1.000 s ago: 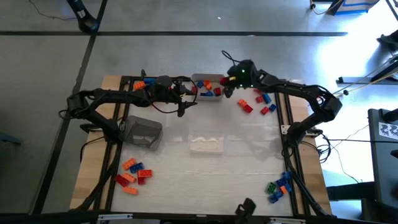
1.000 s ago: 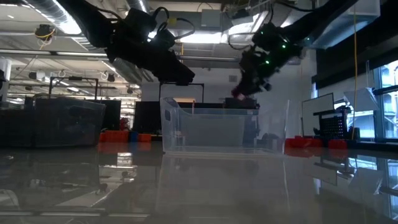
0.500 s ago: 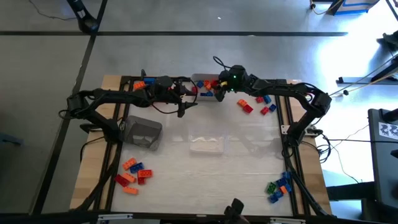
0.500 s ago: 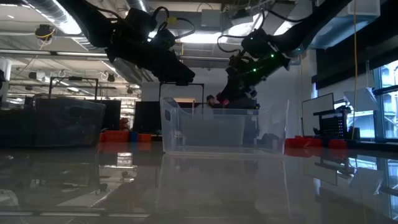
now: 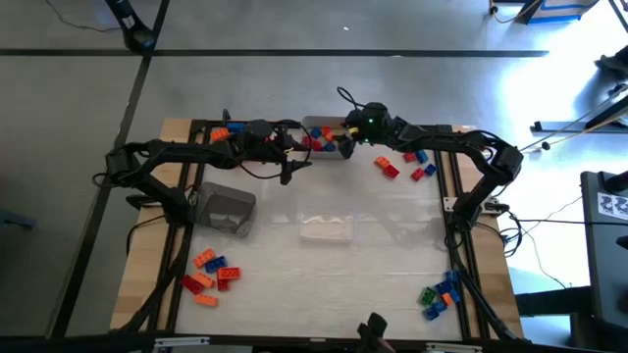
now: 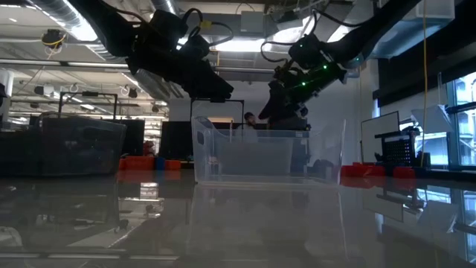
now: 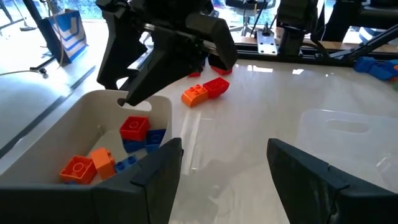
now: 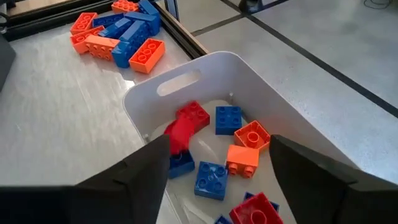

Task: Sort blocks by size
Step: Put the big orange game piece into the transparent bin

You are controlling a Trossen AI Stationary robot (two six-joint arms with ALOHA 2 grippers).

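Since one second ago, right gripper [image 5: 345, 144] has moved a little left from the right edge of the white tray to over the tray [image 8: 273, 115] at the table's far edge; its fingers now stand spread, and a red block [image 8: 184, 127], just released, is falling below them. Left gripper [image 5: 292, 153] waits beside the tray, fingers spread, empty.

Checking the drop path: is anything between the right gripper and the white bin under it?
Nothing visible. The right gripper hangs with open fingers right over the white bin, whose top is open; a blurred red block shows just below the fingers above the blocks inside. The left gripper waits beside the bin.
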